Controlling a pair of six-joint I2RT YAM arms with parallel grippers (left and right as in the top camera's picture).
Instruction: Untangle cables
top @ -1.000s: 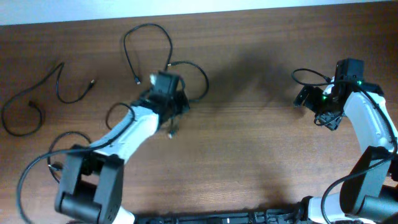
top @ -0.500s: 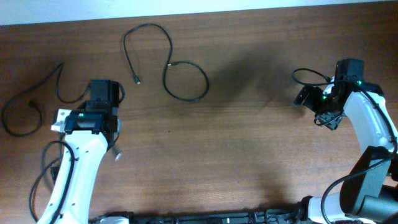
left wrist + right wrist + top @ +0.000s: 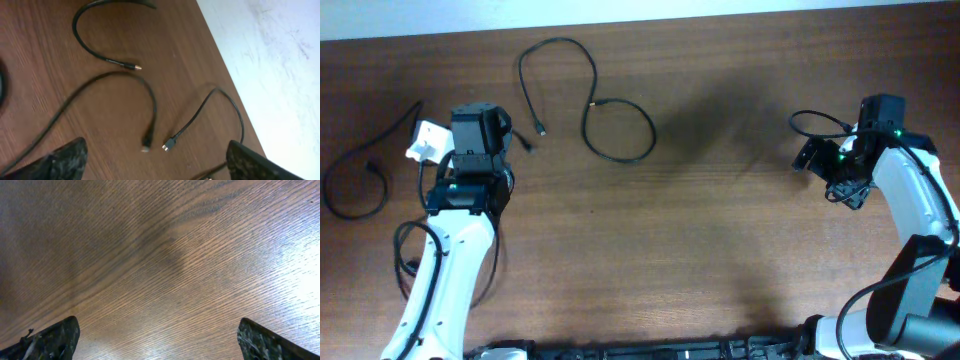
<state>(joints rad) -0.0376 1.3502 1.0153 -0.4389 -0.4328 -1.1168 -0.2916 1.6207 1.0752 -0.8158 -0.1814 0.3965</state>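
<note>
The wooden table (image 3: 720,250) bears the cables (image 3: 619,160), lying apart: one looped to the right of the left gripper (image 3: 155,152), another to its left. That gripper's fingers are spread and empty. The right gripper (image 3: 157,337), far to its right, is spread likewise.

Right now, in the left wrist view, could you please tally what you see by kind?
Black cables, each showing one plug end: 3
Gripper fingers: 2
Total: 5

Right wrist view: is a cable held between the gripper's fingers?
No, the right gripper stands wide open, and only the bare wooden table shows in the gap.
</note>
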